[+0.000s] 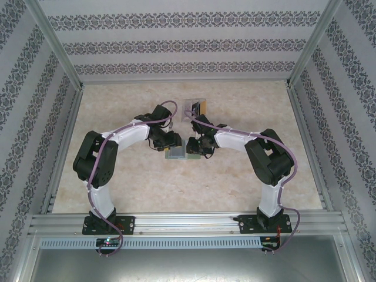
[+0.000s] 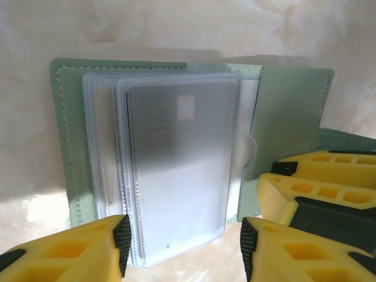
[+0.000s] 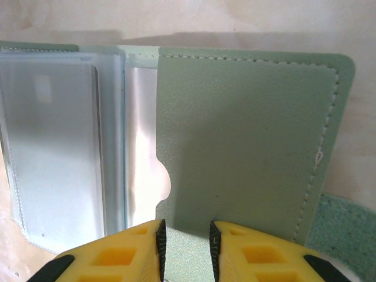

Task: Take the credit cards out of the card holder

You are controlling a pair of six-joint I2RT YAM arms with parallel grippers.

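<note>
Your right fingers (image 3: pixel 258 258) were parted at the edge of the soft, stitched grey-green card holder (image 3: pixel 247 135), which lay open on the marbled table (image 2: pixel 176 29). Your left fingers (image 2: pixel 76 252) stood apart, either side of its frosted plastic sleeves (image 2: pixel 176 205).

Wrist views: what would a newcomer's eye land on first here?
The open grey-green card holder, its frosted plastic sleeves fanned across the middle of the left wrist view, a card showing faintly through the front one. The left gripper stands at the bottom with yellow jaws apart either side of the sleeves' lower edge. In the right wrist view the right gripper has its jaws set narrowly at the green flap's near edge.
</note>
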